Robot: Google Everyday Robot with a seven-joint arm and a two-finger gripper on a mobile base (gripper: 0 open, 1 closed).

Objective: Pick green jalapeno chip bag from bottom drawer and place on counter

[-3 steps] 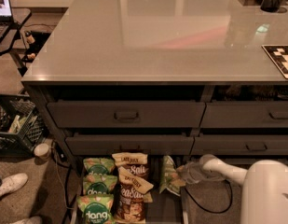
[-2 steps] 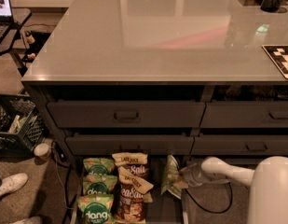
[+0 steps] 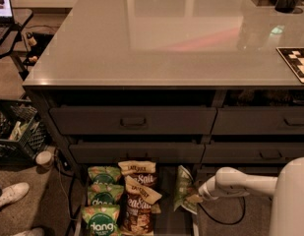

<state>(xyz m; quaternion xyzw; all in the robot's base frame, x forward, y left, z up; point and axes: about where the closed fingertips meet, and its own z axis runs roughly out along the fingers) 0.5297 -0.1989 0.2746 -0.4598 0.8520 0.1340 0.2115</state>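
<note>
While the bottom drawer [image 3: 166, 220] stands pulled out at the foot of the cabinet, the step in hand looks to be the pick itself. At far left a black crate [image 3: 14, 132] sits on the carpet, with a white shoe [image 3: 11, 193] nearer the camera.

In the left part of the drawer lie the dang bags [image 3: 102, 200], and touching them on the right are the Sea Salt bags [image 3: 139, 193]; neither sort is wanted. Across a bare strip of drawer floor, the green jalapeno chip bag [image 3: 182, 187] hangs from the gripper at the drawer's right side.

The gripper [image 3: 195, 199] is low down and right against the bag's lower right edge, reached in from the right on the white arm [image 3: 245, 183]. I cannot tell how far it is open, but it has hold of the bag.

With the bag held, the next move is to go on lifting straight, clear of the drawer's right rail and of the drawer fronts above. The bag must then go up over the front edge of the counter [image 3: 166, 38] and onto bare top, left of the checkered board [image 3: 296, 62]. A crinkly bag may slip, so a firm hold ought to be kept.
</note>
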